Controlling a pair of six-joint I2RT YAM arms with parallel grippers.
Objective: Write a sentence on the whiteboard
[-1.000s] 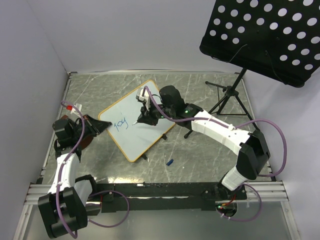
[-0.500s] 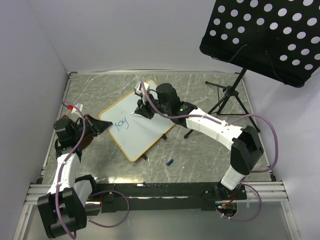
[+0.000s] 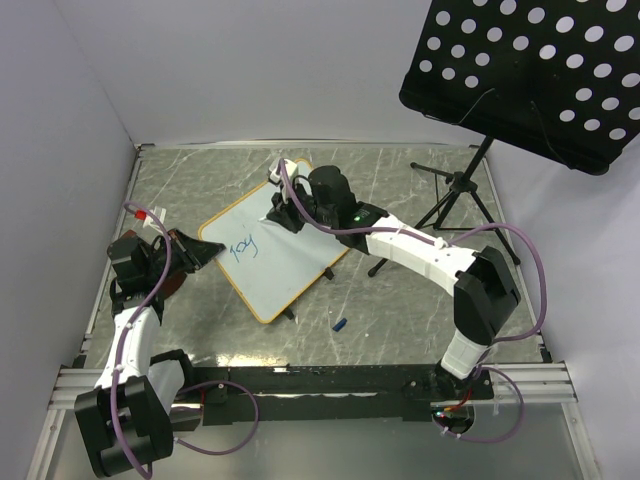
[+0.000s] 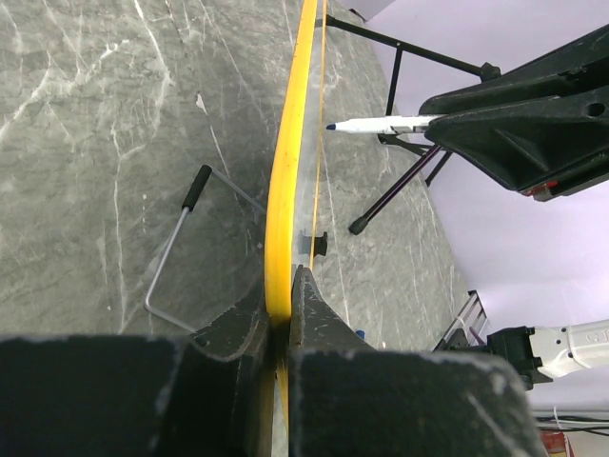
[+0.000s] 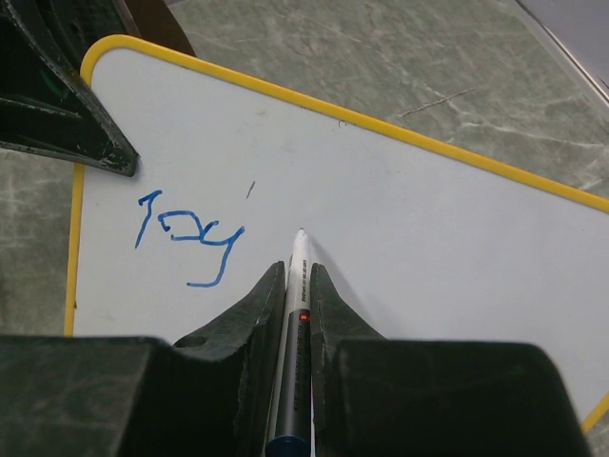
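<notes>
Nearest to me, a small blue piece (image 3: pixel 339 324) lies on the grey surface (image 3: pixel 420 300), short of both sets of fingers. My left fingers (image 4: pixel 238 328) are pinched tight on the yellow edge of the whiteboard (image 3: pixel 290 265), which sits on the surface between the two arms. My right fingers (image 5: pixel 252 314) grip a marker (image 5: pixel 297 271). Its tip is at the board's face just right of the sentence (image 5: pixel 186 238), of which only a blue "Joy" is written, toward the left fingers. I cannot tell whether the tip touches. Well beyond the right fingers stands a black perforated music stand (image 3: pixel 530 70).
</notes>
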